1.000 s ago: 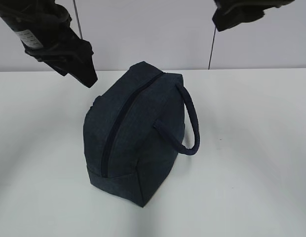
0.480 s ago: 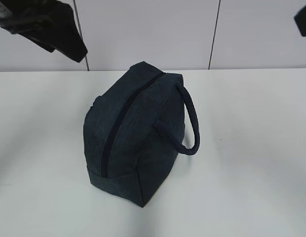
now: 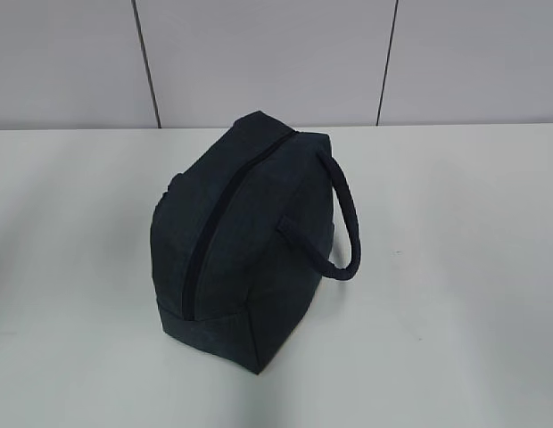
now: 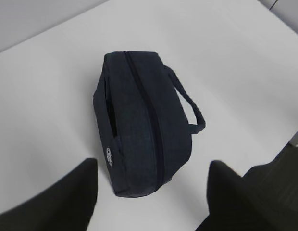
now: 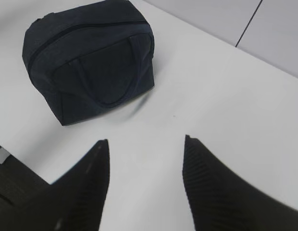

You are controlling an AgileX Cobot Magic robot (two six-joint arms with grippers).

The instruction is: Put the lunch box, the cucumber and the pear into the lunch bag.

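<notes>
no readable text anywhere, small round white badge [image 4: 109,156] on the lunch bag [image 4: 139,125], print illegible

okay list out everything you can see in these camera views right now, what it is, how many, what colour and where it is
lunch bag: one, dark navy, standing in the middle of the table, zipper along its top closed, strap handle looping off its right side in the exterior view
small round badge: one, whitish, on the bag's side panel near one end, seen from the left wrist
table: one, white, bare around the bag
wall panels: pale grey with dark seams, behind the table
lunch box, cucumber, pear: none in view
left gripper: one, black, above the table with the bag below it, jaws apart, nothing between them
right gripper: one, black, over bare table on the bag's handle side, jaws apart, nothing between them
</notes>
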